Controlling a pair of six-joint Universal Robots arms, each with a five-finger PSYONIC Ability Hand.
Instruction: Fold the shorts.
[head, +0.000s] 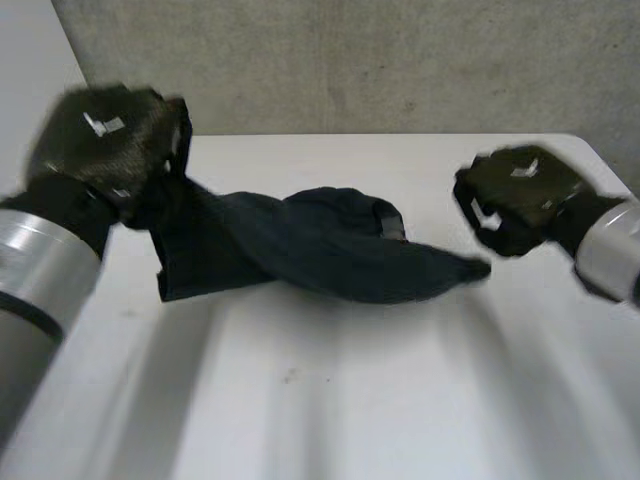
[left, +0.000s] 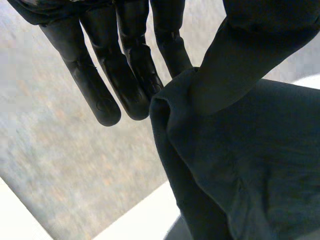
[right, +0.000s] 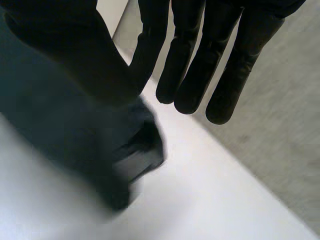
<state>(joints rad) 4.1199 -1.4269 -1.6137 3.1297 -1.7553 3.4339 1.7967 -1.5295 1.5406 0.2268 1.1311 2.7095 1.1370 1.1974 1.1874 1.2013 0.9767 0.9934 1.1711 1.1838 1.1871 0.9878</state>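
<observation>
The dark navy shorts (head: 320, 250) stretch in a bunched band across the far part of the white table (head: 350, 400). My left hand (head: 100, 135) holds their left end lifted off the table. In the left wrist view its thumb presses an edge of the shorts (left: 240, 165) against the straight fingers (left: 125, 75). My right hand (head: 520, 195) is at the shorts' pointed right tip. There the thumb and nearest finger (right: 150, 55) are clear of the dark cloth (right: 60, 130), while the other fingers stay straight.
A grey concrete wall (head: 400, 60) rises right behind the table's far edge. Bare white tabletop runs from the shorts toward me. The table's right edge lies just beyond my right hand.
</observation>
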